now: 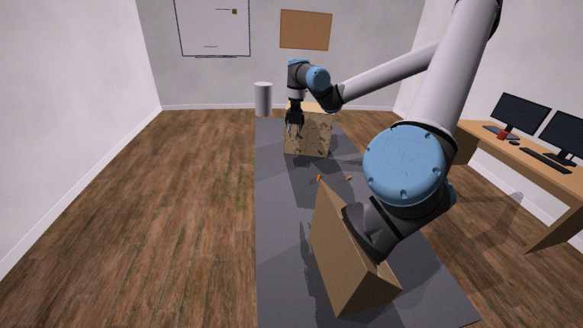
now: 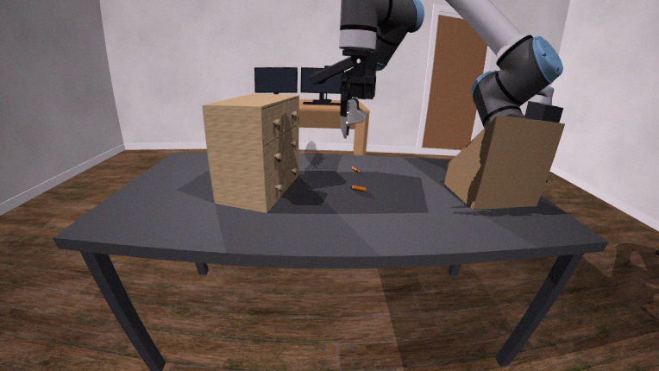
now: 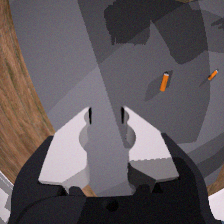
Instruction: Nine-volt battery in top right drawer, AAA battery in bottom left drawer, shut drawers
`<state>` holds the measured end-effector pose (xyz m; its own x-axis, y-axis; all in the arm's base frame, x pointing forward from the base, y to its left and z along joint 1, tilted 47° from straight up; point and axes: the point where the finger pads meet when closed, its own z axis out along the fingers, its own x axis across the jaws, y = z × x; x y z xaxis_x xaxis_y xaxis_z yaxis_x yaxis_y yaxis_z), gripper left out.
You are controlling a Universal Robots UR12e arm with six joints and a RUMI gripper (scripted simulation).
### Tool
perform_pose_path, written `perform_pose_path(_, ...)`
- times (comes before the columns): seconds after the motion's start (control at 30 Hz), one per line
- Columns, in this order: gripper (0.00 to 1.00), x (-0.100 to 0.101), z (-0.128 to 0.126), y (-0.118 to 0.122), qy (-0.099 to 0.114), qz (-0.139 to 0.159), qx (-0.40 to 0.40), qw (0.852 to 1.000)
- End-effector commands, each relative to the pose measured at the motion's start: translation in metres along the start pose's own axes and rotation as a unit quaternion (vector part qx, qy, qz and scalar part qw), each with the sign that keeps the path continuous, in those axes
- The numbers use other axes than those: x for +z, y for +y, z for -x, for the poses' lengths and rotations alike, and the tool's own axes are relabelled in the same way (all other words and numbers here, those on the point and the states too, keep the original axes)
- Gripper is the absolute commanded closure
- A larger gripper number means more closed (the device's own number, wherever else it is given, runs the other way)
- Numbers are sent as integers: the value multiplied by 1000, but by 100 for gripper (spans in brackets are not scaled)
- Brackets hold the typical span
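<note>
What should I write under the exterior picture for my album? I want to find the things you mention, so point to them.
The gripper (image 1: 294, 132) (image 2: 345, 131) (image 3: 106, 108) hangs beside the chest (image 1: 307, 153) (image 2: 237, 156), and two orange batteries (image 1: 318, 178) (image 2: 358, 188) (image 3: 164, 82) lie on the table (image 1: 277, 244) (image 2: 323, 237) (image 3: 55, 65).

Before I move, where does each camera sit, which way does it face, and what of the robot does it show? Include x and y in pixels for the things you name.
Top: high beyond the angular brown base block (image 1: 338, 252) (image 2: 511, 166), looking down the dark grey table (image 1: 281, 183) (image 2: 184, 230) (image 3: 45, 60) toward the light wooden chest's drawer fronts (image 1: 310, 138) (image 2: 273, 166); arm and gripper (image 1: 293, 136) (image 2: 344, 136) (image 3: 106, 108) show.
Exterior: beside the table, looking across it; chest left, base block right, arm partly cropped, gripper between.
Wrist: at the gripper, looking past its silver fingers down at the table.
Top and exterior share both small orange cylinders (image 1: 318, 178) (image 2: 358, 188) (image 3: 164, 82); wrist shows them too.
</note>
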<state>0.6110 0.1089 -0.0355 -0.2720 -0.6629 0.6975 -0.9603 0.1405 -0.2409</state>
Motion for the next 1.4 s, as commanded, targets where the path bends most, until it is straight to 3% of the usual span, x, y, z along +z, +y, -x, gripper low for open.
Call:
perform_pose_path(0.0,80,0,0,-1,0,-2,0,1000)
perform_pose_path(0.57,80,3,0,-4,0,-18,0,1000)
perform_pose_path(1.37,80,16,0,-14,0,-72,0,997)
